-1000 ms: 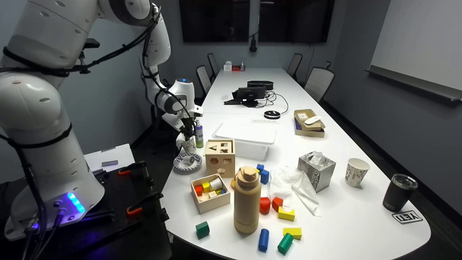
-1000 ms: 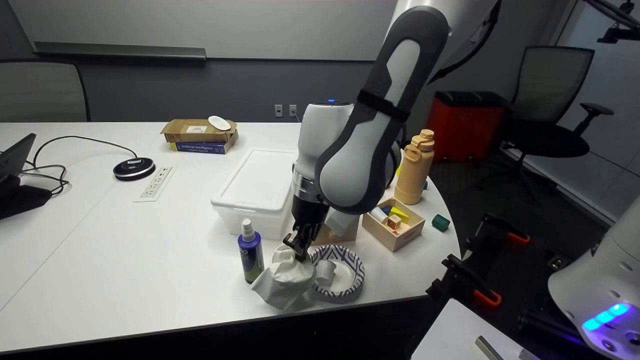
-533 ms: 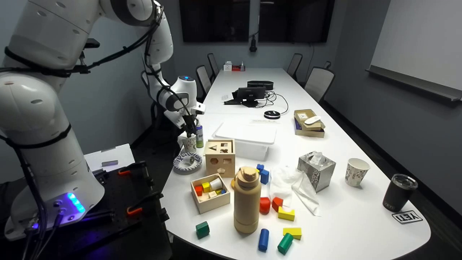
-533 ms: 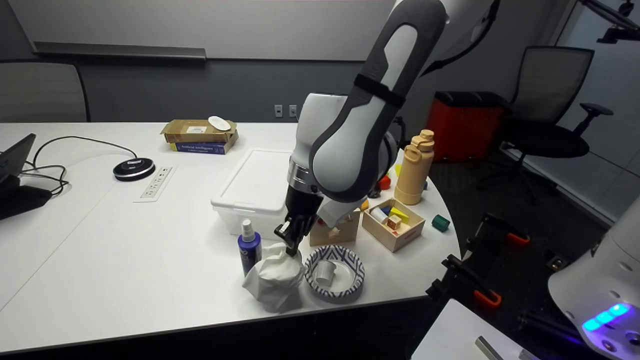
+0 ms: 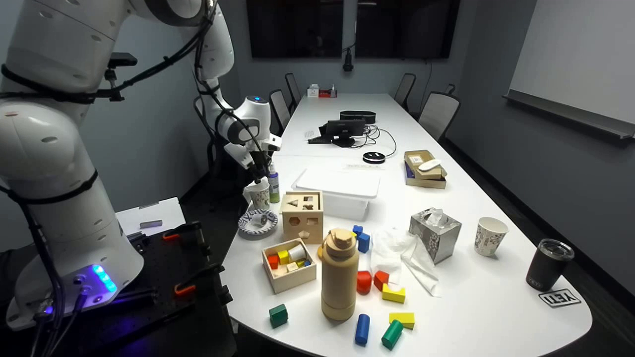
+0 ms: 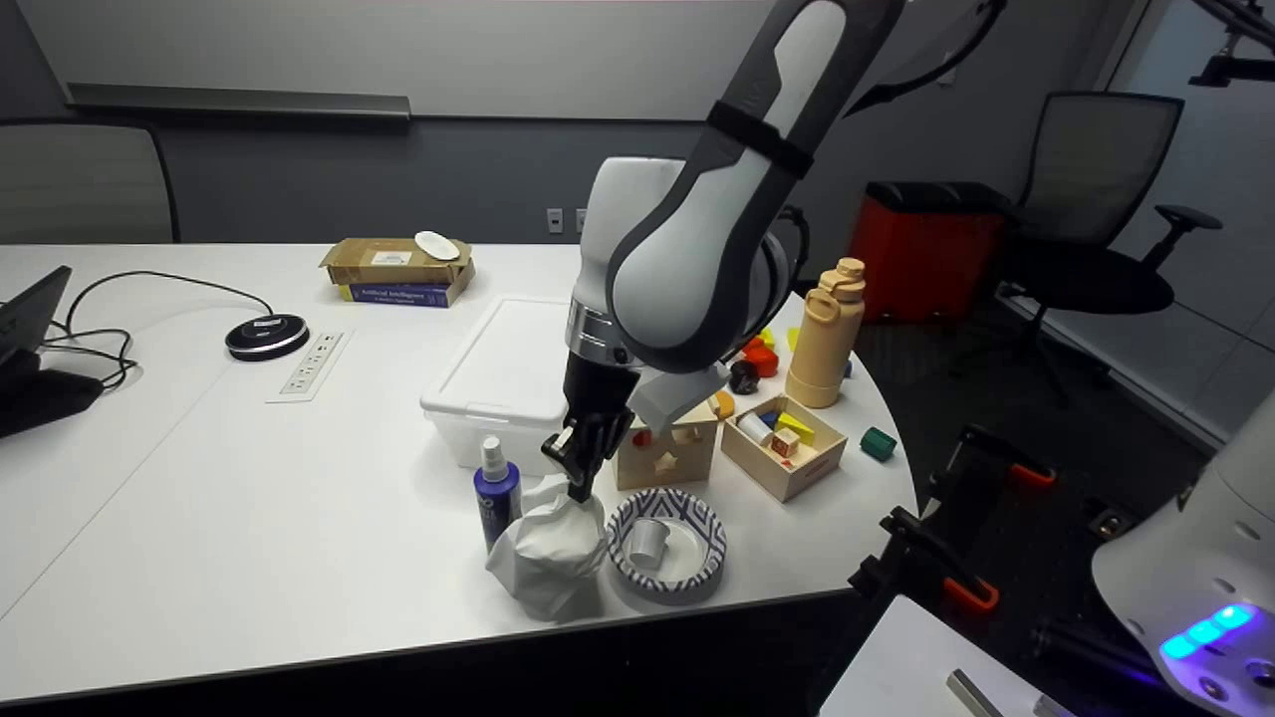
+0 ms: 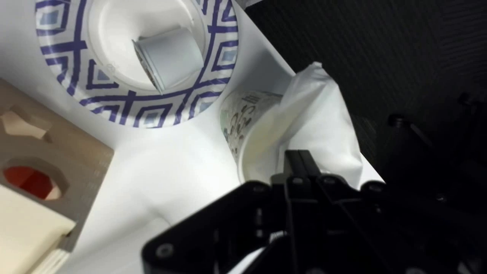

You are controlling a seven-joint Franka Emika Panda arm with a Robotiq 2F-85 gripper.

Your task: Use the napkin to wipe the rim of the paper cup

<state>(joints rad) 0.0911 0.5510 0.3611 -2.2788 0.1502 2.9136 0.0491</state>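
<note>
Napkin (image 7: 327, 133) partly inside paper cup (image 7: 240, 121)

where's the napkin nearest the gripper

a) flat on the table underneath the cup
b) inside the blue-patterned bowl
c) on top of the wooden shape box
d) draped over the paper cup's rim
d, since in the wrist view the napkin hangs over one side of the paper cup, partly inside it and partly outside.
</note>
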